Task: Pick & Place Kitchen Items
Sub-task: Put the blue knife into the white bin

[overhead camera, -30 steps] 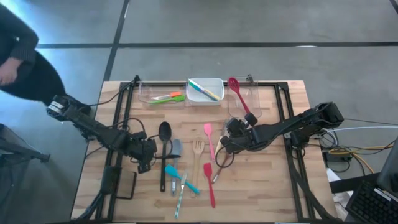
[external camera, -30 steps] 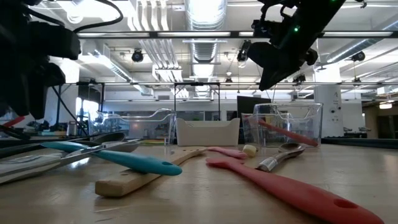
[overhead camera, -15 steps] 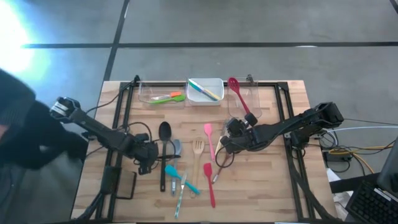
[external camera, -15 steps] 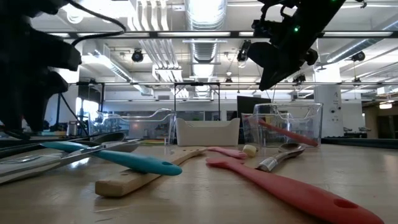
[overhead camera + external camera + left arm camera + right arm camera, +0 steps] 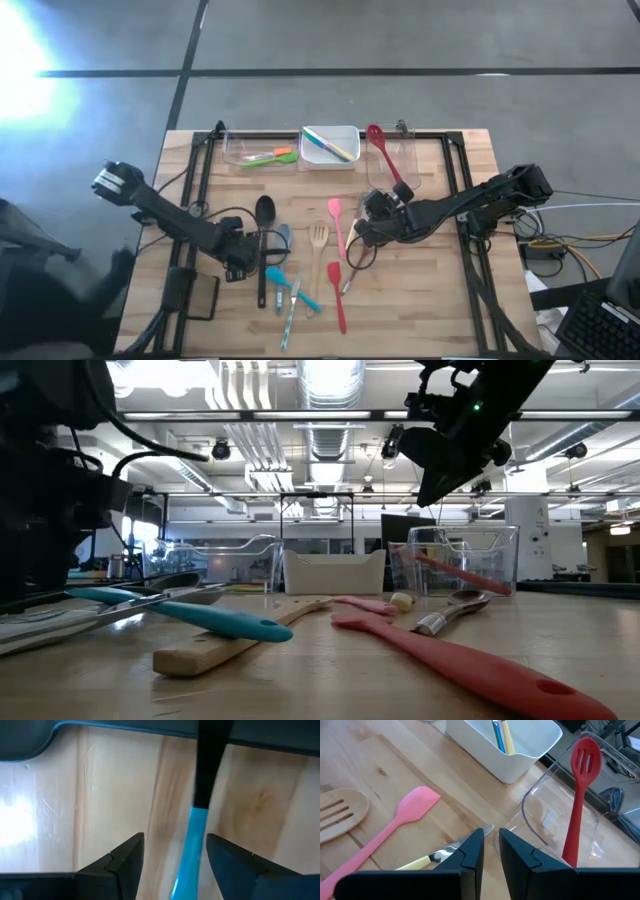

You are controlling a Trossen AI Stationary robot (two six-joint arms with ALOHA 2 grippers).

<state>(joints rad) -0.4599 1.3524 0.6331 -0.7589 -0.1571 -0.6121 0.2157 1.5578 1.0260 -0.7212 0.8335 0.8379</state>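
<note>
My left gripper (image 5: 243, 262) sits low over the table at lower left of centre in the high view, beside the black ladle (image 5: 264, 228). In its wrist view the fingers (image 5: 125, 857) stand apart with bare wood between them, and a teal handle (image 5: 190, 851) joined to a black shaft lies across the gap without touching either finger.

My right gripper (image 5: 366, 230) hangs right of centre in the high view. Its wrist view shows the fingers (image 5: 472, 851) nearly together with only a narrow slit, nothing between them. Just beyond the tips lie a yellow-handled metal utensil (image 5: 436, 857) and the pink spatula (image 5: 395, 824).

Loose items in the lower middle of the high view: a wooden fork (image 5: 318, 246), a red spatula (image 5: 337, 293), a teal spatula (image 5: 288, 284) and a grey spatula (image 5: 283, 238).

Along the upper edge of the table (image 5: 430, 310) stand three tubs. The clear left tub (image 5: 232, 150) holds green and orange utensils (image 5: 272, 156). The white middle tub (image 5: 350, 133) holds a teal and a yellow utensil (image 5: 328, 146). The clear right tub (image 5: 412, 160) holds a red slotted spoon (image 5: 385, 158), leaning upright in the right wrist view.
</note>
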